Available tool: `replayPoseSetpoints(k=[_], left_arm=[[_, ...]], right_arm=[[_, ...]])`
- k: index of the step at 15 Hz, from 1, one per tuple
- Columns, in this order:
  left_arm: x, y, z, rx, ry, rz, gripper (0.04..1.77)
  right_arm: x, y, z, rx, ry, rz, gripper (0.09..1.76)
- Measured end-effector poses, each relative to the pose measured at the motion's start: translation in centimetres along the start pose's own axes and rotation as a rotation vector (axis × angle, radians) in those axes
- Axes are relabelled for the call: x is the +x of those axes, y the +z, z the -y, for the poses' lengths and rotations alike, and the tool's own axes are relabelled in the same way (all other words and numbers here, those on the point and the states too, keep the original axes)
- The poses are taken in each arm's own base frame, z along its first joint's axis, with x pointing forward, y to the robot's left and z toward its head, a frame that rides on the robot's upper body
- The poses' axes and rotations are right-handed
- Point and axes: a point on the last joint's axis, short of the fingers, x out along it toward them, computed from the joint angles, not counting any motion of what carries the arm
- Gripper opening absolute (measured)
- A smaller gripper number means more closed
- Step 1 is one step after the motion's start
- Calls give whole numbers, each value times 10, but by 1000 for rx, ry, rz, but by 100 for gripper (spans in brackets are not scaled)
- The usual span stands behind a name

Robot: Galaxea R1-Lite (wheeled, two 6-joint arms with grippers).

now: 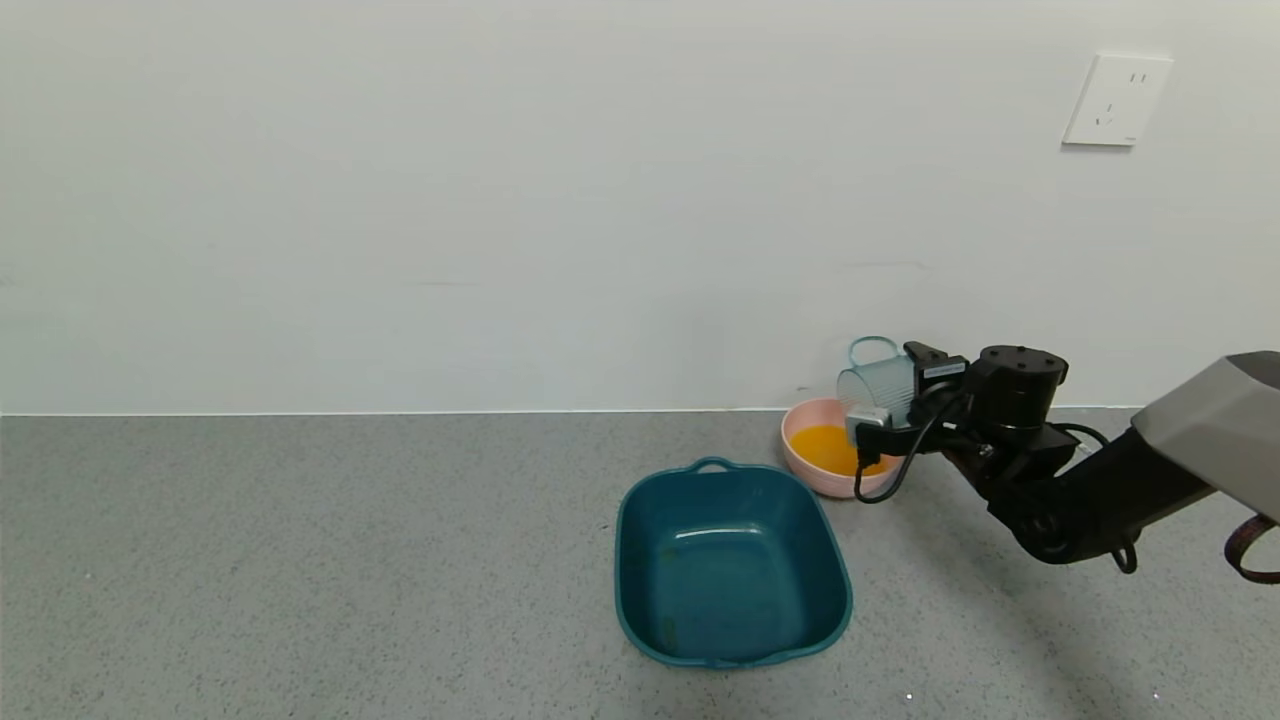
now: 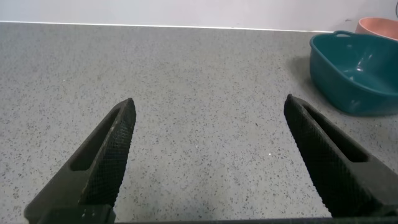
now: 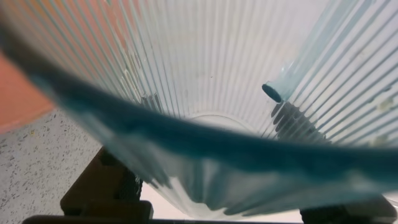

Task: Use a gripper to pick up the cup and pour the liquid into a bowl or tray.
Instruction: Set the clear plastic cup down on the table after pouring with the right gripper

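My right gripper (image 1: 890,400) is shut on the translucent blue-grey ribbed cup (image 1: 876,385), holding it tipped on its side just above the pale pink bowl (image 1: 808,468) by the back wall. The cup's loop handle points up. Orange-yellow liquid (image 1: 826,448) lies in the bowl; none shows in the cup. In the right wrist view the cup (image 3: 205,93) fills the picture, with the pink bowl (image 3: 18,99) at one edge. My left gripper (image 2: 208,149) is open and empty over bare counter; it does not show in the head view.
A dark teal square tub (image 1: 730,560) with handles stands empty in front of the bowl; it also shows in the left wrist view (image 2: 354,71). Grey speckled counter (image 1: 300,560) stretches to the left. The white wall stands right behind the bowl.
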Motion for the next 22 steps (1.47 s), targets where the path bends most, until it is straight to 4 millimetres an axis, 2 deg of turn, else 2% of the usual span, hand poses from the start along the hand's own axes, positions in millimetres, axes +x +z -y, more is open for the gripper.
replayPoseSetpoints(k=[7,14,22], left_arm=[[0,0,0,0,0,0,172],[0,0,0,0,0,0,172],[0,0,0,0,0,0,172]], right_arm=[[0,-3,1,38,-19,-12,134],[-4,-3,-5,362,-10,-46,134],[-11,-23,4,731,-69,-123,134]])
